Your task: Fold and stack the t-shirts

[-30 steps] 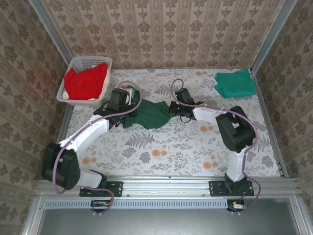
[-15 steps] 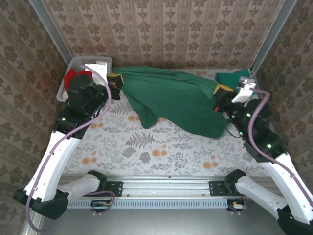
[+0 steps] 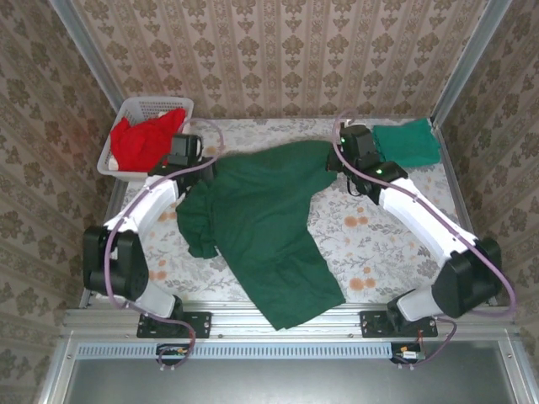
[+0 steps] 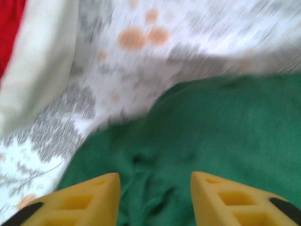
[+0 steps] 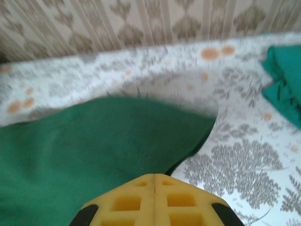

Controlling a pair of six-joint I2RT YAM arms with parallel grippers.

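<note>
**Operator:** Which step is running, and where is the garment lying?

**Technician:** The arms are spreading the dark green t-shirt (image 3: 261, 219) out on the table (image 3: 379, 244), and folding is not yet beginning. The shirt is lying diagonally, with its lower end hanging over the near edge. The folded teal t-shirt (image 3: 406, 141) is sitting in the far right corner. The red t-shirts (image 3: 147, 141) are waiting in the white basket (image 3: 139, 105).

**Operator:** How are the hands standing?

**Technician:** The left hand (image 4: 155, 200) is hovering spread over the shirt's left edge, gripping nothing. The right hand (image 5: 154, 188) is pressed together, apparently pinching the far right corner.

**Operator:** What is the next move calling for?

**Technician:** Probably freeing that corner, then drawing the overhang back onto the table and smoothing the wrinkles.

**Operator:** What is each view adding?

**Technician:** The overhead view is giving the outline and the overhang. The wrist views are giving the finger spacing, which is too small to judge from above.
</note>
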